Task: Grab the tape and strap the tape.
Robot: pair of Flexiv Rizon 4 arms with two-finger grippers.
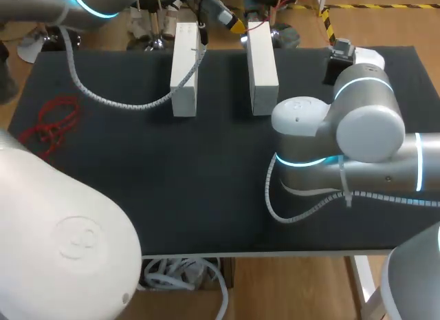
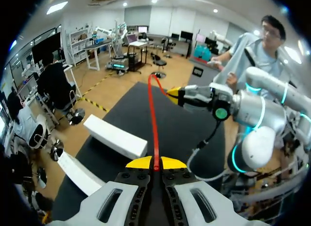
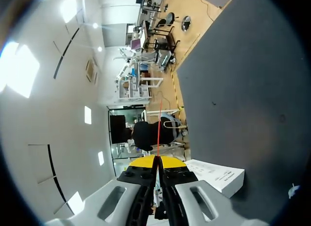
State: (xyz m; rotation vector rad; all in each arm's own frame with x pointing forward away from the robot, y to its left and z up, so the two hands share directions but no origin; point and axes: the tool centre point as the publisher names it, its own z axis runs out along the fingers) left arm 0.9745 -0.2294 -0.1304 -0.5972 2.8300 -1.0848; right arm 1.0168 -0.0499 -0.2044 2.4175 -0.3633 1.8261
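A thin red tape (image 2: 153, 119) runs slack from my left gripper (image 2: 155, 163), which is shut on its near end, out over the dark table. Ahead, my right gripper (image 2: 174, 93) pinches the same tape, which bends back to its yellow tips. In the right wrist view my right gripper (image 3: 158, 161) is shut on the red tape (image 3: 159, 126), a fine line running straight ahead. In the head view my left gripper (image 1: 236, 23) hangs over the far table edge between the two white blocks, with a short stretch of the tape (image 1: 258, 24) beside it.
Two long white blocks (image 1: 184, 69) (image 1: 262, 65) lie side by side at the far edge of the black table (image 1: 172, 182). A loose heap of red cord (image 1: 51, 124) lies at the table's left. My right arm's elbow (image 1: 368, 120) stands over the right half.
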